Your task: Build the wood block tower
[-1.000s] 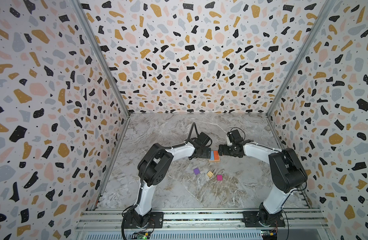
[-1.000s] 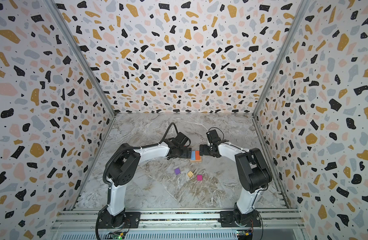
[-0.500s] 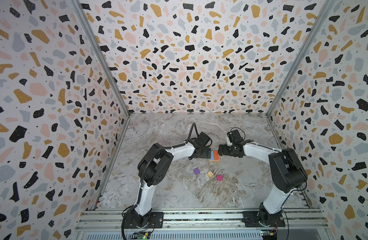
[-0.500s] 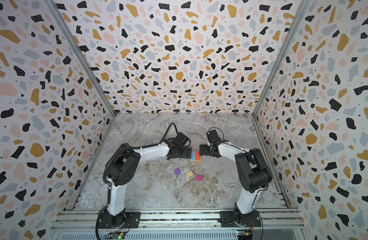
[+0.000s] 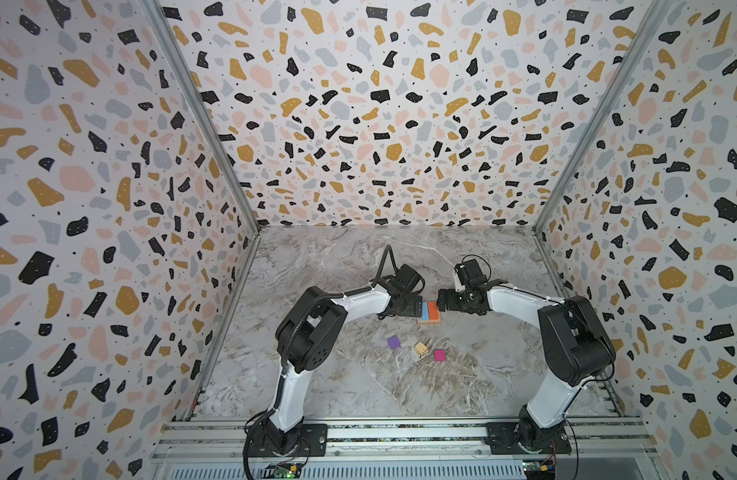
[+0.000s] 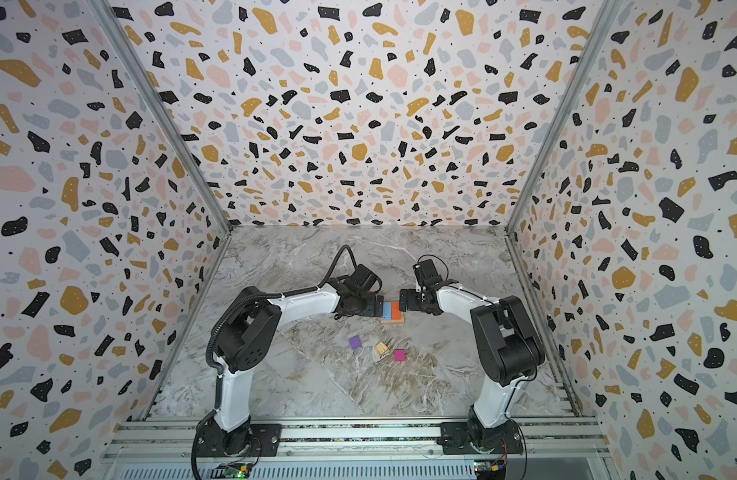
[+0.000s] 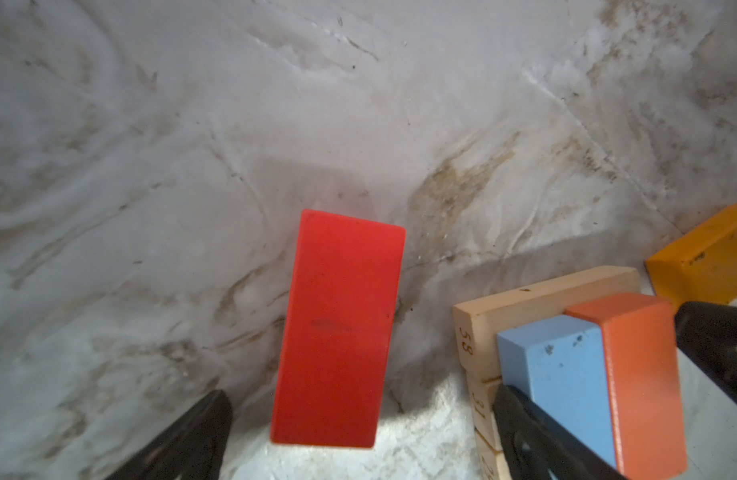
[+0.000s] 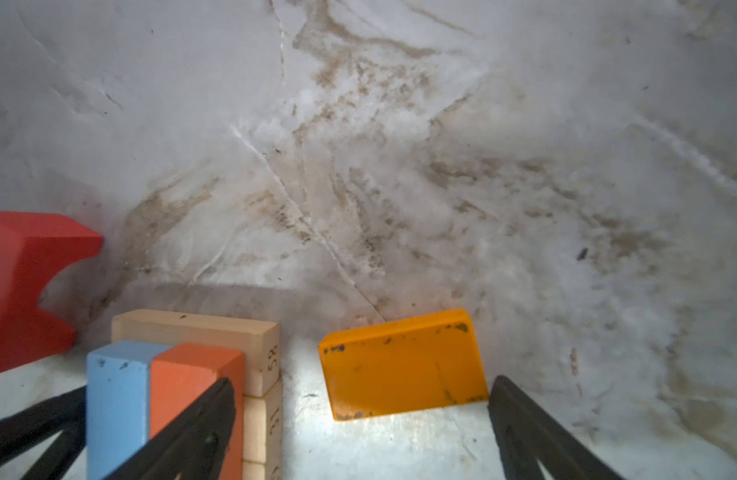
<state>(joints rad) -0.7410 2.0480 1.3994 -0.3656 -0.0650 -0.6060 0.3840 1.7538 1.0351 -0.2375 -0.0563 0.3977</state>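
Observation:
The wood block tower (image 5: 428, 311) stands mid-table in both top views: a tan base (image 7: 525, 297) with a light blue block (image 7: 562, 374) and an orange-red block (image 7: 641, 374) side by side on it. My left gripper (image 7: 358, 440) is open just left of it, astride a red block (image 7: 337, 332) that lies flat on the table. My right gripper (image 8: 358, 432) is open on the tower's right, astride a yellow-orange block (image 8: 404, 365). Neither block is touched. Purple (image 5: 394, 342), tan (image 5: 420, 349) and magenta (image 5: 439, 355) cubes lie nearer the front.
Both grippers (image 5: 414, 308) (image 5: 441, 300) flank the tower closely; one right finger (image 8: 192, 428) stands against the orange-red block's side. Terrazzo-patterned walls enclose the marble table (image 5: 358, 386) on three sides. A metal rail (image 5: 400, 436) with both arm bases runs along the front.

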